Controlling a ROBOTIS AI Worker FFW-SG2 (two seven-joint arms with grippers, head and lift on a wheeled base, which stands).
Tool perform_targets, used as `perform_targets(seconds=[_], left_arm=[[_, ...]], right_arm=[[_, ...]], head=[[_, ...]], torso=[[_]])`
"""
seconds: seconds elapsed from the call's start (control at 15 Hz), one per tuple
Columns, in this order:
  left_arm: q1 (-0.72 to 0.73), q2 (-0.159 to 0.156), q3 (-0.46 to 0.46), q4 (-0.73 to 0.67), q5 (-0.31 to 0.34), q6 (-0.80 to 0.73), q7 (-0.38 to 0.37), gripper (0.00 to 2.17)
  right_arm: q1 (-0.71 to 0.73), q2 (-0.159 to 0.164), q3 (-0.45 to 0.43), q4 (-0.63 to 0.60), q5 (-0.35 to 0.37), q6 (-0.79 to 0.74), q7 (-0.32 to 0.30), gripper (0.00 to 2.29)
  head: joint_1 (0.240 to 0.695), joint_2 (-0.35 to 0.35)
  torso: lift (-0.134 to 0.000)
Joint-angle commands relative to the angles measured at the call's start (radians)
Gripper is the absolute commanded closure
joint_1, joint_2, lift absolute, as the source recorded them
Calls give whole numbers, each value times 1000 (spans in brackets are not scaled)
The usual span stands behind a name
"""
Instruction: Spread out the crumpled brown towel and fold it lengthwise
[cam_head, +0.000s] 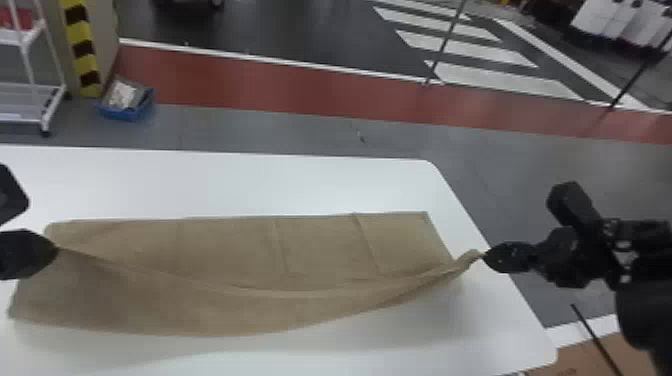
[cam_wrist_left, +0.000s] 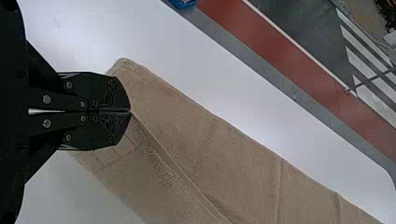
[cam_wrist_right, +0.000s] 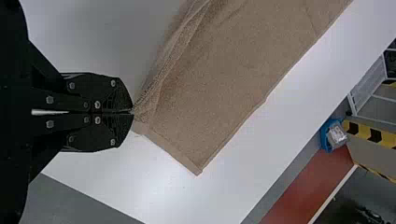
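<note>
On the table (cam_head: 225, 185), the towel (cam_head: 225, 250) is stretching from left to right. Over the table, 2 grippers are holding it: the left gripper (cam_head: 56, 247) toward the left, the right gripper (cam_head: 484, 256) near the table's right edge. On the floor (cam_head: 280, 132) behind the table's left part, a rack (cam_head: 25, 95), a post (cam_head: 82, 50) and a bin (cam_head: 127, 115) are standing left to right.
</note>
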Motion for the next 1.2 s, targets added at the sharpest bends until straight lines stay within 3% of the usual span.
perform_targets(seconds=[0.0, 0.4, 0.93, 1.13], left_arm=[[-114, -19, -24, 140, 4, 0, 3, 1730], [-266, -21, -31, 402, 25, -27, 45, 1730], [-349, -22, -48, 589, 27, -101, 63, 1730], [-401, -22, -70, 658, 20, -135, 49, 1730]], right_arm=[[-114, -12, 52, 110, 12, 33, 0, 1359], [-344, -26, 197, 326, 62, 73, -3, 1359], [-504, -6, 344, 381, 125, 141, 2, 1359], [-590, -6, 419, 474, 168, 141, 3, 1359]], head=[[695, -349], [695, -302], [695, -214], [695, -202]], torso=[[-120], [-120], [-120], [-120]])
